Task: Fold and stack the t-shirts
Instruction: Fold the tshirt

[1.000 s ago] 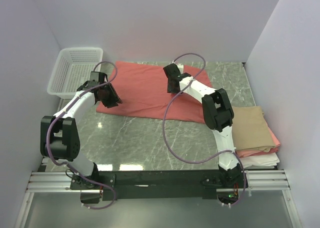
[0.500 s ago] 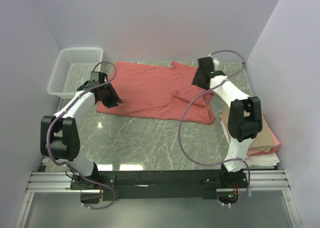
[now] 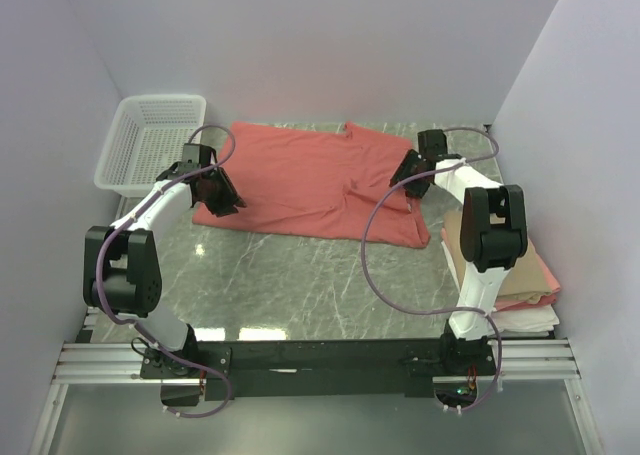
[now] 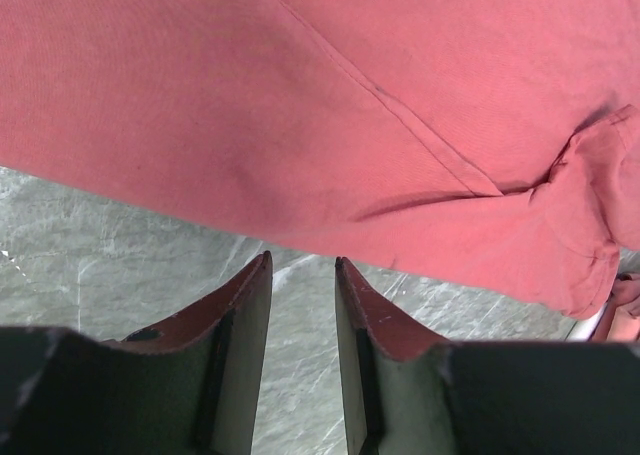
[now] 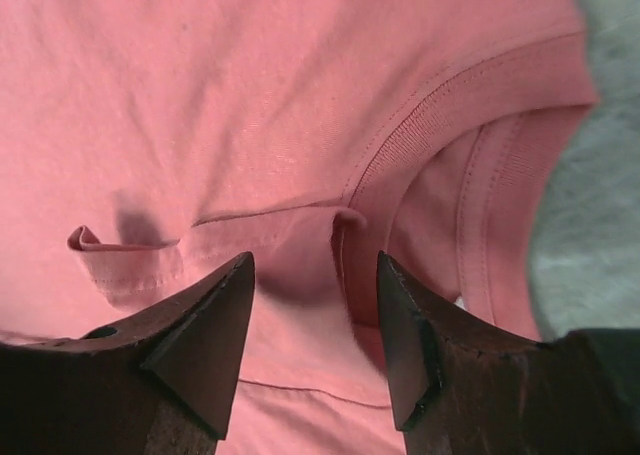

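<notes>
The spread shirt [image 3: 300, 180] lies across the back middle of the desk [image 3: 290, 275]. The basket [image 3: 120, 160] stands in the far left corner, just beside the shirt. The stack [image 3: 520, 275] of folded shirts sits at the right edge, nearer the front. The left gripper [image 4: 300, 265] is at the shirt's front left edge, and the right gripper [image 5: 314, 260] is over its collar end.

salmon-red short-sleeved cloth t-shirt [image 3: 300, 180]: plain, one colour throughout | folded tan t-shirt [image 3: 525, 263]: plain | folded pink t-shirt [image 3: 547, 279]: plain edge | folded white t-shirt [image 3: 525, 320]: plain | rectangular white plastic mesh basket [image 3: 150, 140]: open lattice | stone desk [image 3: 290, 275]: grey-green marbling, pale veins | looping arm cable [image 3: 365, 245]: purple
</notes>
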